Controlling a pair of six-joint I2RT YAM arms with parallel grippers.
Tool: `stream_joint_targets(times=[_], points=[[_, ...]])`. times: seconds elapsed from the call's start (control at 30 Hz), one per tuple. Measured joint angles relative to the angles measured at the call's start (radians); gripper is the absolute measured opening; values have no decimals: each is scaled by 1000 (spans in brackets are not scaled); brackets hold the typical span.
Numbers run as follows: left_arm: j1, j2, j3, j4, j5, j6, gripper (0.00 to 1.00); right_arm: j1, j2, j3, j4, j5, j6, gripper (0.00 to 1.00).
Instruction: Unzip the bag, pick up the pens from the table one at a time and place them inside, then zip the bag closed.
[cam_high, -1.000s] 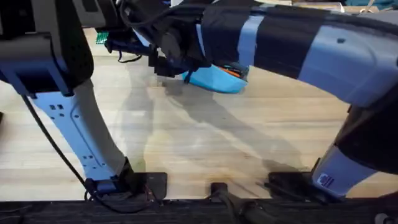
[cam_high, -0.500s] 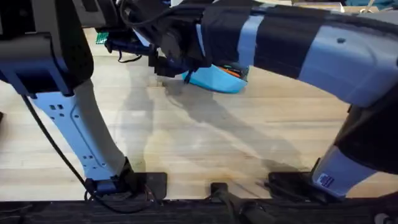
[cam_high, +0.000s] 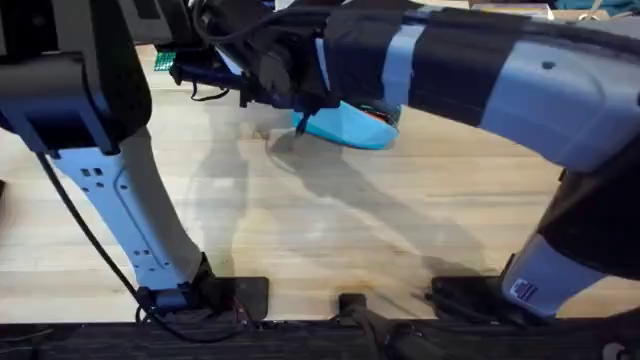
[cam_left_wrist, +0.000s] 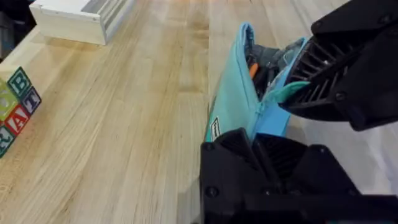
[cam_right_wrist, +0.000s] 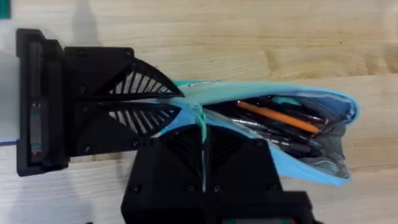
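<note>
Right tool (cam_right_wrist: 202, 134) is pinched tight on the teal zipper pull (cam_right_wrist: 200, 122) at the bag's (cam_right_wrist: 311, 168) closed end; we see the pull's strip running between its black fingers. Left tool (cam_left_wrist: 261, 134) clamps the same end of the bag, fabric edge squeezed between its fingers, jaws narrow. In the left wrist view the right tool (cam_left_wrist: 339, 74) sits just beside it, teal pull (cam_left_wrist: 289, 92) sticking out from its fingertips. Both tools meet at one end of the pouch, nearly touching.

Bag (cam_high: 350, 125) lies on the bench (cam_high: 330, 220) at the far middle in the overhead view, light blue, mostly covered there by the two arms. Zipper is open along most of its length, mouth gaping, dark lining visible. Orange pen (cam_right_wrist: 277, 117) lies inside along the opening, and dark pen shapes (cam_right_wrist: 280, 134) lie beside it inside; we can't count them surely. An orange bit (cam_left_wrist: 253, 68) shows in the mouth from the left wrist too.

Around: lettered toy blocks (cam_left_wrist: 13, 109) at the bench edge, well apart from the bag, and a white slatted box (cam_left_wrist: 78, 17) farther off. A green item (cam_high: 163, 60) shows near the left arm in the overhead.
</note>
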Motion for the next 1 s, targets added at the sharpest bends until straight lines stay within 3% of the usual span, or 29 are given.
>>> stream_joint_targets(times=[1.0], points=[[-6, 0, 0, -7, 0, 0, 43, -49, 0, 3, -186, -33, 0, 31]])
